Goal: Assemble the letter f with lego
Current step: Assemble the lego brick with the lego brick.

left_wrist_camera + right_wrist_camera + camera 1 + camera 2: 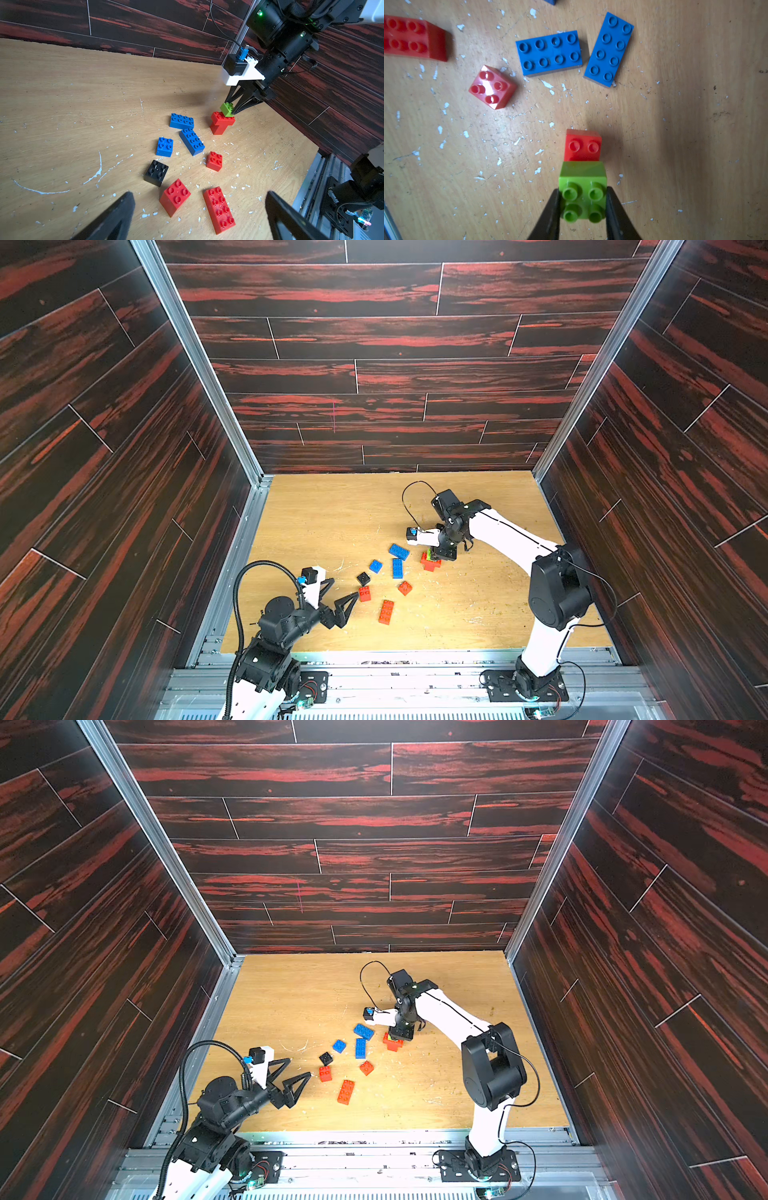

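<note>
dark plank-patterned walls (374, 344), glossy and streaked with red, box in a pale wooden table (324, 510) whose grain is scuffed and dotted with white flecks. the left gripper (345, 588), with two black open-frame triangular fingers, hangs low with its jaws spread wide and nothing between them, close to the loose lego. the right gripper (583, 199) points down, its smooth black fingers clamped on the flanks of the lime green brick (582, 180), a square four-stud block sitting on one end of the red t-shaped stack (221, 123). near the stack lie eight-stud slabs: a blue oblong brick (181, 121), a second blue oblong (192, 141) just beside it, and a red oblong brick (219, 209) towards the left gripper. smaller four-stud cubes are scattered around them: a blue square (164, 146), a shiny black square (156, 172), a red square (175, 196) and a smaller-looking red square (214, 161).
</note>
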